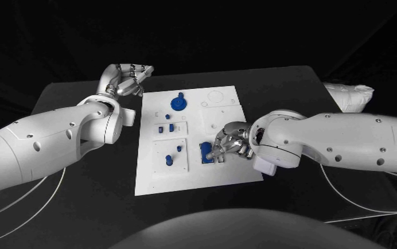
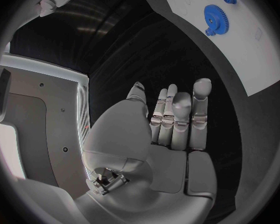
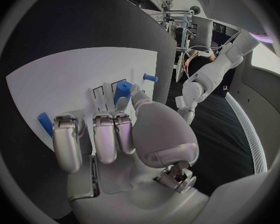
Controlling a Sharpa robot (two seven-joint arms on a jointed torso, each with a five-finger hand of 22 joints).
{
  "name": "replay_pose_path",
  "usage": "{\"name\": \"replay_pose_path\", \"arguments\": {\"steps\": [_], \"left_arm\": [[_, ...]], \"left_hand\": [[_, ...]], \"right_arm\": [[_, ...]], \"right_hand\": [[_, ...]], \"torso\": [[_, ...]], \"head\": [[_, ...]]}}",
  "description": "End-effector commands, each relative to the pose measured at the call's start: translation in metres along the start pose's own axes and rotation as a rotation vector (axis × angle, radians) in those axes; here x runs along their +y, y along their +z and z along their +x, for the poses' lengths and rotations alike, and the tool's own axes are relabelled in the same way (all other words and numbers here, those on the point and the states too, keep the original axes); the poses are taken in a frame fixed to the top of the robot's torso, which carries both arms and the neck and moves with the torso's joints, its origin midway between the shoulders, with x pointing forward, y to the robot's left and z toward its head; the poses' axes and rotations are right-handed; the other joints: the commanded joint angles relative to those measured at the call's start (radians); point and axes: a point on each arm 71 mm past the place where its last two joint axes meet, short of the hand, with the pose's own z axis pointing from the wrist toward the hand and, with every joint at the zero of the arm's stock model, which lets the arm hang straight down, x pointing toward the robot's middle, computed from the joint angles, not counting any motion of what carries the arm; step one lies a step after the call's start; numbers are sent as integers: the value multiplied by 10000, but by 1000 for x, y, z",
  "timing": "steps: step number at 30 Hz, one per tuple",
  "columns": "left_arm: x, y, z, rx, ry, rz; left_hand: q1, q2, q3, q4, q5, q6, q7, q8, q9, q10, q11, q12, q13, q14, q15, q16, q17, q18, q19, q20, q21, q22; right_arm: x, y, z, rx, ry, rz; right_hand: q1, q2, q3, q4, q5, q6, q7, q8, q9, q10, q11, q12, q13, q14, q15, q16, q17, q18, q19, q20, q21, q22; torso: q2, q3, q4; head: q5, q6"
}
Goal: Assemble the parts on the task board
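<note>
The white task board [image 1: 194,174] lies in the middle of the black table. My right hand [image 1: 232,144] is held above its right side, fingers curled down. Thumb and a finger pinch a blue part [image 1: 206,152], which shows as a short blue cylinder [image 3: 122,90] by the thumb tip in the right wrist view. My left hand [image 1: 128,80] hovers off the board's far left corner. Its fingers [image 2: 177,117] are partly curled, holding nothing. A blue gear [image 1: 178,102] [image 2: 213,17] sits at the far middle of the board. Small blue parts [image 1: 168,127] and a blue peg [image 1: 168,160] stand in the left panels.
A white bundle [image 1: 351,97] lies at the table's right edge. Thin cables [image 1: 33,194] trail over the near left of the table. One more blue peg stands on the board beside my right hand's fingers.
</note>
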Motion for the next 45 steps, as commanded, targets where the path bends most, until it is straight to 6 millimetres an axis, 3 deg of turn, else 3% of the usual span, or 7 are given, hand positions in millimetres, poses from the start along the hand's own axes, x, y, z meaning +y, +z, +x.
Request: {"name": "replay_pose_path", "arguments": {"steps": [1, 25, 28, 30, 31, 35, 45], "left_arm": [[-2, 0, 2, 170, -57, 103], [-1, 0, 1, 132, -35, 86], [-1, 0, 1, 135, -35, 83], [-1, 1, 2, 140, -36, 86], [-1, 1, 2, 142, -37, 87], [-1, 1, 3, 148, -36, 91], [-2, 2, 4, 145, -29, 97]], "left_hand": [[42, 89, -68, 4, 49, -30, -21, 28, 17, -5, -41, 38, 14, 48, -6, -24, -11, 29, 98, 3, -58, 14], [42, 89, -68, 4, 49, -30, -21, 28, 17, -5, -41, 38, 14, 48, -6, -24, -11, 29, 98, 3, -58, 14], [42, 89, -68, 4, 49, -30, -21, 28, 17, -5, -41, 38, 14, 48, -6, -24, -11, 29, 98, 3, -58, 14], [42, 89, -68, 4, 49, -30, -21, 28, 17, -5, -41, 38, 14, 48, -6, -24, -11, 29, 98, 3, -58, 14], [42, 89, -68, 4, 49, -30, -21, 28, 17, -5, -41, 38, 14, 48, -6, -24, -11, 29, 98, 3, -58, 14], [42, 89, -68, 4, 49, -30, -21, 28, 17, -5, -41, 38, 14, 48, -6, -24, -11, 29, 98, 3, -58, 14], [42, 89, -68, 4, 49, -30, -21, 28, 17, -5, -41, 38, 14, 48, -6, -24, -11, 29, 98, 3, -58, 14]], "right_arm": [[-1, 2, 0, 69, -263, 115], [1, -1, -7, -470, 439, -938], [3, -10, -15, -961, 836, -1714], [4, -18, -23, -1258, 953, -2052], [4, -22, -28, -1372, 967, -2128], [-2, -35, -42, -1637, 846, -1969], [-48, -56, -61, -1876, -116, 224]], "right_hand": [[46, 43, 9, 2, 36, 95, -6, -66, 12, 1029, -73, 25, 2609, 1023, -64, 41, 2629, -67, 1047, -62, 45, 2627], [-148, -45, -114, 188, 81, 100, 8, -307, 81, 1029, -70, 25, 2609, 1023, -70, 41, 2629, -67, 1047, -79, 45, 2627], [-244, -47, -160, 364, 280, -66, 93, -1021, -243, 1029, -7, 25, 2609, 1023, -30, 41, 2629, -67, 1047, -45, 45, 2627], [-314, -49, -167, 530, 399, -234, 327, -2245, -1033, 1029, 172, 25, 2609, 1023, 125, 41, 2629, -67, 1047, 50, 45, 2627], [-183, -64, -113, 547, 454, 140, 541, -3351, -1966, 1029, 444, 25, 2609, 1023, 407, 41, 2629, -67, 1047, 262, 45, 2627], [-320, -178, -240, 734, 419, 151, 934, -4863, -3248, 1029, 789, 25, 2609, 1023, 666, 41, 2629, -67, 1047, 525, 45, 2627], [-676, -339, -497, 941, 559, 948, 1039, -6008, -4534, 1029, 871, 25, 2609, 1023, 788, 41, 2629, -67, 1047, 750, 45, 2627]], "torso": [[13, 2, 7], [16, 5, -1], [15, 6, -8], [11, -2, 7], [4, -7, 9], [-8, -21, 10], [9, 8, -2]], "head": [[5, 0], [36, 0], [5, 0], [-64, 0], [-101, 0], [-256, 0], [-533, 0]]}}
